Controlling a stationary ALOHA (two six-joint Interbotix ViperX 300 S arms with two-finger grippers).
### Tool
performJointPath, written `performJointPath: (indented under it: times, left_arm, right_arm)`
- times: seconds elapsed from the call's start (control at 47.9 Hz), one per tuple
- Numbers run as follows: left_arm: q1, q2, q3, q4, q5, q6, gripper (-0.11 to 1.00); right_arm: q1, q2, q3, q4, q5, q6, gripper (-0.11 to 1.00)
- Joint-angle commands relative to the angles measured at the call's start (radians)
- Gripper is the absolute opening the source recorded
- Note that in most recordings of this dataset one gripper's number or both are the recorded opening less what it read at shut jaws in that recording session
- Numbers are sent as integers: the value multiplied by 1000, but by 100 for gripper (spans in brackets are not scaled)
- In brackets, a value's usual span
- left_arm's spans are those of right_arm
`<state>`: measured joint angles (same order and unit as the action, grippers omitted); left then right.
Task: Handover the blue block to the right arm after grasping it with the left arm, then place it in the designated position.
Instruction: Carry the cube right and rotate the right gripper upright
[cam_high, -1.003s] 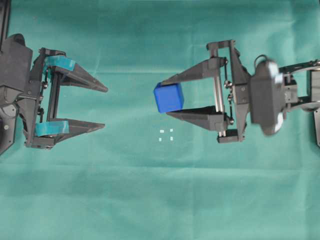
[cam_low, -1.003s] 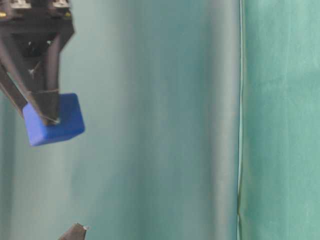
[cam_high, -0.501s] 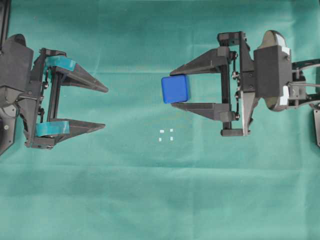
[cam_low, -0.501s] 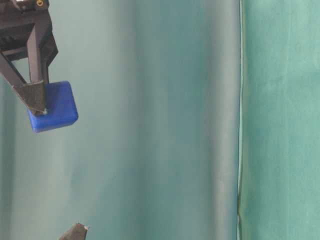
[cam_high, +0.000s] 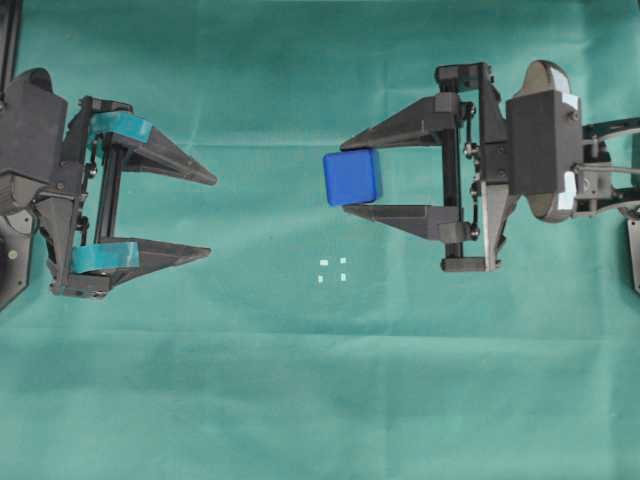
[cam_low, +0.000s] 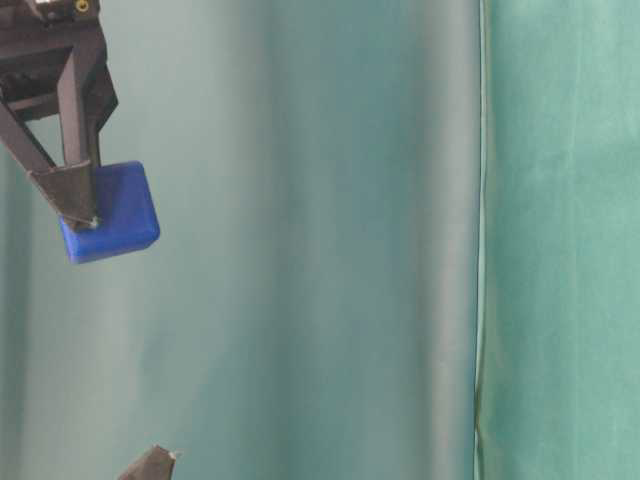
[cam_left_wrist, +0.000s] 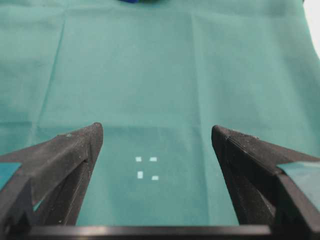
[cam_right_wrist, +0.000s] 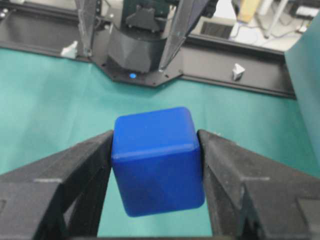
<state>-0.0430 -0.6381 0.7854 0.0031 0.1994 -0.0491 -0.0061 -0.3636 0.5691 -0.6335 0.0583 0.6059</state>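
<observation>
The blue block (cam_high: 351, 178) hangs above the green cloth, pinched at the tips of my right gripper (cam_high: 352, 176), which is shut on it. From the right wrist both plain black fingers press the sides of the blue block (cam_right_wrist: 157, 160). The table-level view has the blue block (cam_low: 110, 214) held aloft under a black fingertip. The designated position (cam_high: 332, 270), a small square of white marks, lies on the cloth below and slightly left of the block. My left gripper (cam_high: 211, 216) stands open and empty at the left, its teal-taped fingers pointing right. Its wrist view frames the designated position (cam_left_wrist: 146, 167) between the spread fingers.
Green cloth (cam_high: 320, 400) covers the whole table. The base of the left arm (cam_right_wrist: 142, 45) and a black frame rail stand beyond the cloth's far edge in the right wrist view. A fingertip of the left gripper (cam_low: 150, 465) pokes in at the bottom of the table-level view.
The right gripper has rotated level and shifted up and right with the block over the last second, then held still. The left arm has not moved.
</observation>
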Motion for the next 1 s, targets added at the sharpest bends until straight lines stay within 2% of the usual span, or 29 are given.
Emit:
performJointPath:
  times: [0.0, 0.982]
  left_arm:
    - [-5, -5, -14, 2, -6, 2, 100]
    - [-5, -5, -14, 2, -6, 2, 100]
  right_arm:
    - [2, -17, -26, 5, -3, 3, 56]
    - [2, -17, -26, 3, 14, 8, 56]
